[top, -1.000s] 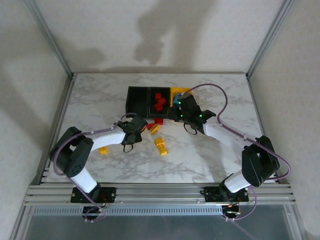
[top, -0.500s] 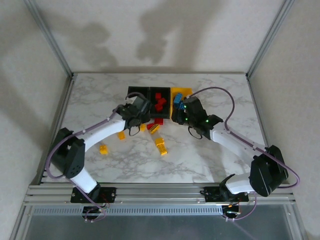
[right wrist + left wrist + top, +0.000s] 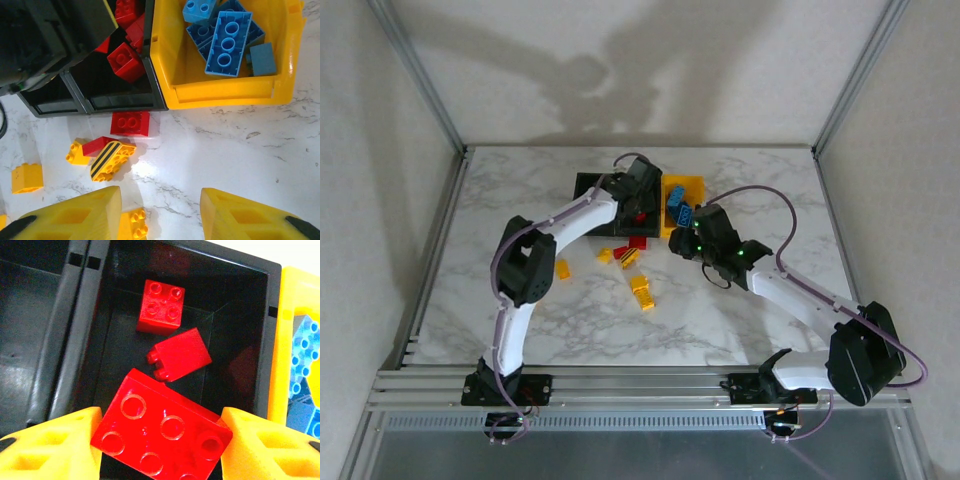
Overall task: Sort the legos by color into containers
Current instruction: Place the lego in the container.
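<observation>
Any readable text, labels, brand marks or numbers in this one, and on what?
No readable text anywhere.
Stud tops of the large red brick: any embossing is too blurred to read.
Striped brick: black-and-yellow bars, no letters.
Yellow bin: no label visible.

**Top view.** The left arm (image 3: 572,218) arches over the table (image 3: 800,180) from 7 o'clock to 12 o'clock. The left gripper (image 3: 161,440), clamped on a red brick (image 3: 165,432), hangs over the middle black bin (image 3: 240,305) and blocks its mouth. The left black bin (image 3: 35,350), at 9 o'clock of it, stands unobstructed. Loose legos (image 3: 113,159) litter the marble at 6 o'clock of the middle bin. The right gripper (image 3: 159,200), fingers parted, hovers at 5 o'clock of the yellow bin (image 3: 225,92). Bare marble lies open toward 3 o'clock.
</observation>
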{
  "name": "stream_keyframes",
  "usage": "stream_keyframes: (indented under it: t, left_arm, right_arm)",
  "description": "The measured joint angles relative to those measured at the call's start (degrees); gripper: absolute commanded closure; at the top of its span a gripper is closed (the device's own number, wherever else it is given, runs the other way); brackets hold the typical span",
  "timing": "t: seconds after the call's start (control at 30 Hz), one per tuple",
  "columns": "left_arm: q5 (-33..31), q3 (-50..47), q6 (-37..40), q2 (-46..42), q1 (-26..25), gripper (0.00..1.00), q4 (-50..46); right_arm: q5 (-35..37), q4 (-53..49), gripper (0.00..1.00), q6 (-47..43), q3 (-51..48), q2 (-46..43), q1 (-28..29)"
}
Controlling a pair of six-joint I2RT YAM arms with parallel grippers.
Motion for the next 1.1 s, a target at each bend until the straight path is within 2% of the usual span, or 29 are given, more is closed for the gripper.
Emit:
stream_keyframes:
  t: [0.1, 0.27, 0.5, 0.6, 0.77, 0.93, 1.1]
  left_arm:
    - [0.0, 3.1, 0.6, 2.6, 0.5, 0.35, -0.9]
    - [0.0, 5.3, 1.2, 3.6, 0.9, 0.27, -1.7]
    - [0.3, 4.0, 1.5, 2.7, 0.9, 0.27, -1.2]
    - [1.3, -1.4, 1.4, -1.4, 0.9, 0.26, -0.5]
    - [2.7, -13.1, 1.0, -13.9, 0.7, 0.26, 2.1]
    - [2.9, -24.6, 0.1, -28.5, 0.7, 0.26, 5.1]
    - [2.6, -34.4, -1.0, -37.5, 0.8, 0.25, 6.4]
  right_arm:
    - [0.0, 0.0, 0.54, 0.3, -0.3, 0.0, 0.0]
    - [-0.4, 0.3, 0.52, 0.3, -0.6, 0.0, 0.0]
    - [-1.9, 2.9, 0.50, 0.3, -0.6, 3.1, 0.1]
    - [-3.0, 4.5, 0.50, 0.3, -0.6, 5.9, 0.1]
    - [-3.7, 7.3, 0.50, 0.3, 1.1, 12.9, 0.5]
    - [-4.1, 9.0, 0.50, 0.4, 5.7, 20.8, 0.9]
    - [-4.0, 8.9, 0.50, 1.2, 10.7, 27.1, 1.7]
